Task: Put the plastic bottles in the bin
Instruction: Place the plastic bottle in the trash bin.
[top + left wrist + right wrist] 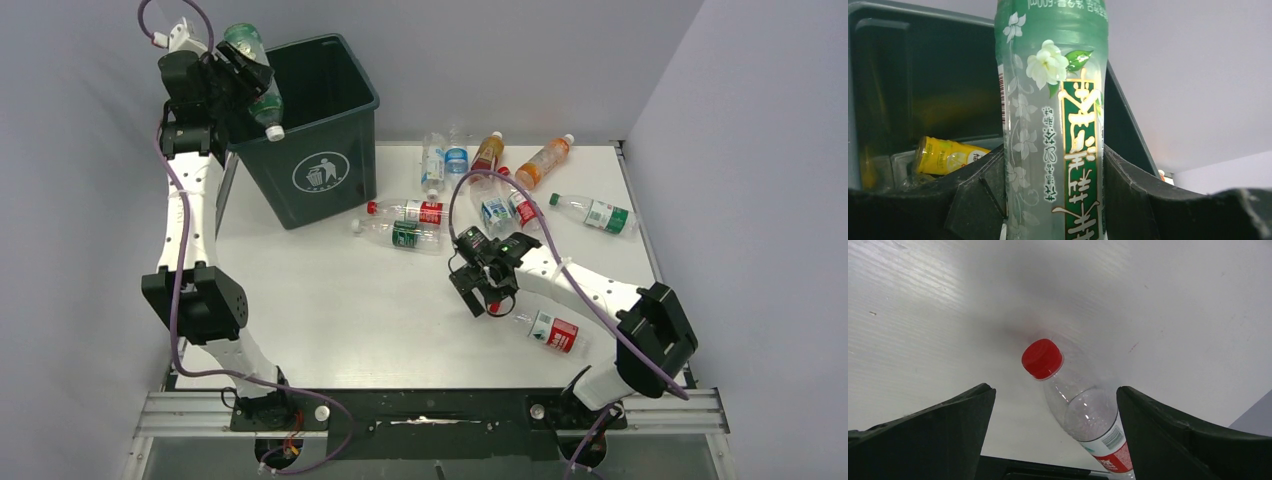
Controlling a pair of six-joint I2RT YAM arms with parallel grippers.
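My left gripper (240, 68) is raised over the near-left corner of the dark green bin (318, 140) and is shut on a green-labelled plastic bottle (263, 88), white cap pointing down. In the left wrist view this bottle (1053, 115) stands between both fingers (973, 200), with the bin's inside (923, 90) behind it and a yellow bottle (945, 155) lying in it. My right gripper (487, 290) is open low over the table, straddling the neck of a clear, red-capped bottle (1083, 412) that lies flat. That bottle's red label (553, 331) shows in the top view.
Several more bottles lie on the white table: two beside the bin (405, 212) (400, 236), a cluster at the back (488, 152), an orange one (545, 160) and a green-labelled one (595, 214) at the right. Grey walls close in both sides.
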